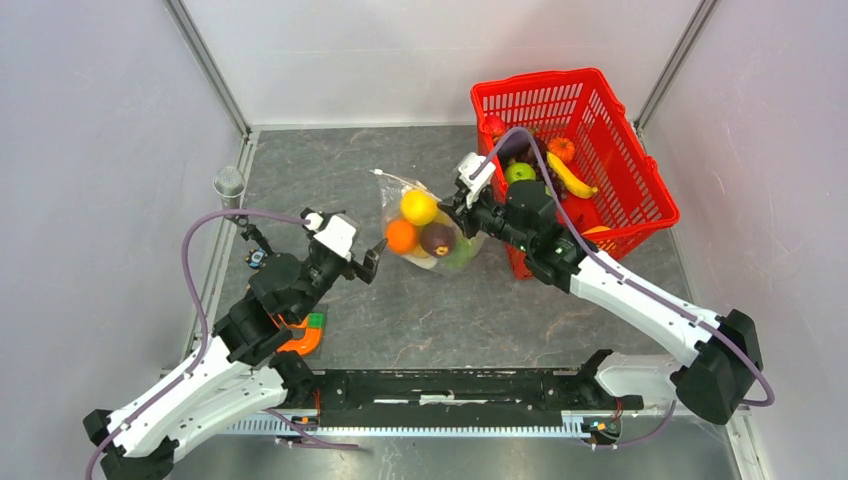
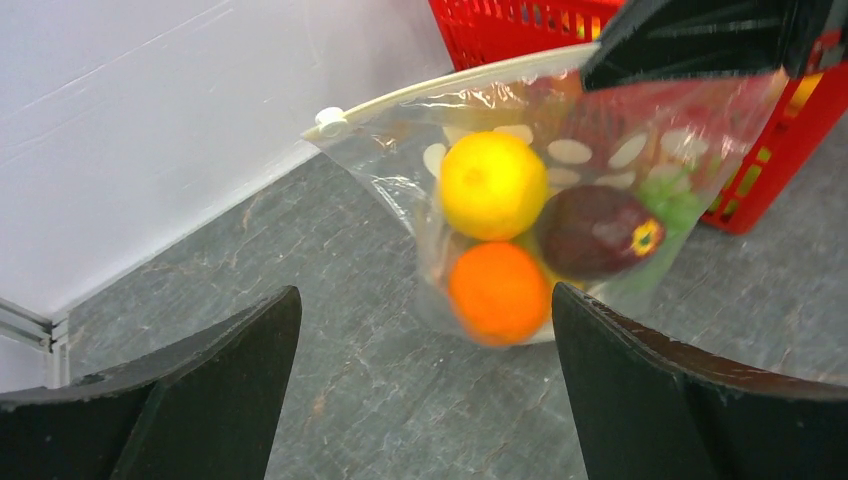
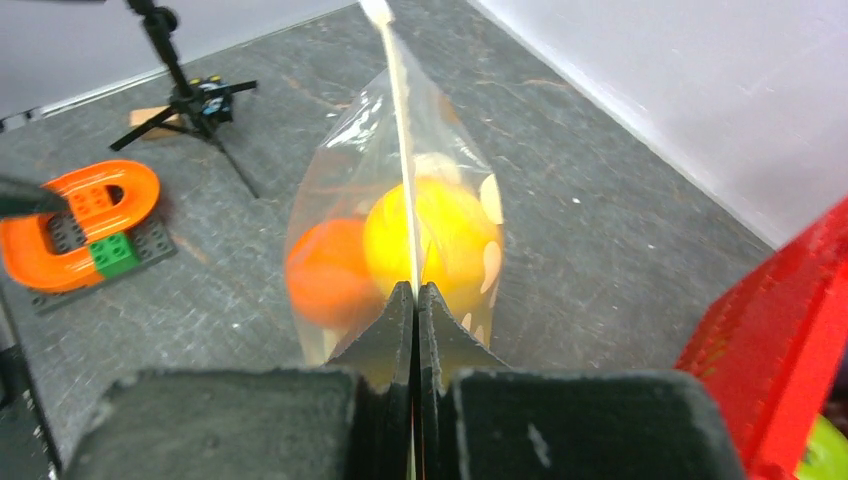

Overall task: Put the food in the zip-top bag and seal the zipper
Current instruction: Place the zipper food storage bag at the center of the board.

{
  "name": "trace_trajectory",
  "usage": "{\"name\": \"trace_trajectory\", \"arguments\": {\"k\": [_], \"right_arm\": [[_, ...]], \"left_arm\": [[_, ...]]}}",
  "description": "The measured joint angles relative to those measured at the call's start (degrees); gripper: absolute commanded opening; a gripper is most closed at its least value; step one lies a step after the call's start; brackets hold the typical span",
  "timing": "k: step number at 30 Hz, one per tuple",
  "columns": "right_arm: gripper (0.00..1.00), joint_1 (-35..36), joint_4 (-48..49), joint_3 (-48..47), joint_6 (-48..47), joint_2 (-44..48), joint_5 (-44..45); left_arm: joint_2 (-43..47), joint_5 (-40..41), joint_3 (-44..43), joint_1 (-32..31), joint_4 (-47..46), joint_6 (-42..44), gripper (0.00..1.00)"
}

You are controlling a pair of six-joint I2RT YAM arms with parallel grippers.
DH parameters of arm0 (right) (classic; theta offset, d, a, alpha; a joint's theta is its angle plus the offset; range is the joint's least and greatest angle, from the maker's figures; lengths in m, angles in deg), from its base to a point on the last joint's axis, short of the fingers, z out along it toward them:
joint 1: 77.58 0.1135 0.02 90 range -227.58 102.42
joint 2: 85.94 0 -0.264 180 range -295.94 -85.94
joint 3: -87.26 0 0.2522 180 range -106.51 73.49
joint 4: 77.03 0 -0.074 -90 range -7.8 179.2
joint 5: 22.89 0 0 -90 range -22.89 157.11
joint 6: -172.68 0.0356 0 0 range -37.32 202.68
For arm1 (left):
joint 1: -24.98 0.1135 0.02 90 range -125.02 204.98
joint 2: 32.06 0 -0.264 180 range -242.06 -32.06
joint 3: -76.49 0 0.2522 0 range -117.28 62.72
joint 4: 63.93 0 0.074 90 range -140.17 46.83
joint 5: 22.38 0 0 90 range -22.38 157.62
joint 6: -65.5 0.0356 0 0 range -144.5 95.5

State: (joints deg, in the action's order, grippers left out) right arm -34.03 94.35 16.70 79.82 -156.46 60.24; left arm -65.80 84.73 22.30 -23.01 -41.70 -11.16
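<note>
Between the pressed-together fingers of the right gripper (image 3: 414, 290), the zipper (image 3: 398, 150) of the dotted bag (image 3: 335, 190) is pinched, with a yellow fruit (image 2: 493, 185), an orange fruit (image 2: 498, 292) and a purple fruit (image 2: 597, 230) inside the pouch. Just beside the bag, the left gripper (image 1: 376, 252) faces it, spread and empty. Close behind the right gripper stands a red basket (image 1: 640, 190) holding a banana (image 1: 572, 178).
</note>
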Motion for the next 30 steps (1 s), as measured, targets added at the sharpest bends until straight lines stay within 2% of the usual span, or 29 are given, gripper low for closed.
{"name": "trace_trajectory", "arguments": {"k": [2, 5, 6, 9, 10, 13, 15, 23, 26, 30], "right_arm": [[0.01, 0.9, 0.0, 0.0, -1.1, 0.0, -1.7], [0.09, 3.1, 0.0, 2.5, -3.9, 0.4, -7.5], [0.16, 3.9, -0.2, 4.2, -4.8, 0.8, -10.2], [0.58, 6.9, -1.7, 10.4, -7.2, 2.2, -19.0], [0.66, 7.9, -2.3, 12.0, -7.4, 2.6, -21.2], [0.78, 11.1, -3.2, 16.7, -8.9, 4.4, -26.8], [0.82, 12.0, -3.3, 19.5, -9.1, 6.9, -28.5], [0.81, 11.7, 2.0, 21.4, -8.8, 15.7, -28.3], [0.63, 11.7, 4.9, 21.4, -7.0, 14.8, -27.1], [0.44, 11.8, 8.3, 21.4, -2.8, 8.4, -22.2]], "left_arm": [[0.2, 0.5, -0.8, 0.0, 0.0, -1.4, 1.0], [1.0, 1.0, -1.4, 0.0, 0.0, -3.1, 1.0], [1.2, 1.0, -1.7, 0.0, 0.1, -3.6, 1.0], [1.8, 2.0, -2.4, 0.0, 0.2, -4.4, 1.0], [2.0, 2.4, -2.6, 0.0, 0.1, -4.6, 1.0], [1.9, 3.0, -3.1, 0.0, 0.1, -5.0, 1.0], [1.2, 3.4, -3.3, 0.0, 0.0, -5.0, 1.0], [-4.4, 3.1, -5.1, 0.0, 0.7, -5.0, 1.0], [-5.1, 2.9, -5.1, 0.0, 1.5, -5.0, 1.0], [-4.3, 2.8, -5.1, 0.0, 1.6, -5.1, 1.0]]}}
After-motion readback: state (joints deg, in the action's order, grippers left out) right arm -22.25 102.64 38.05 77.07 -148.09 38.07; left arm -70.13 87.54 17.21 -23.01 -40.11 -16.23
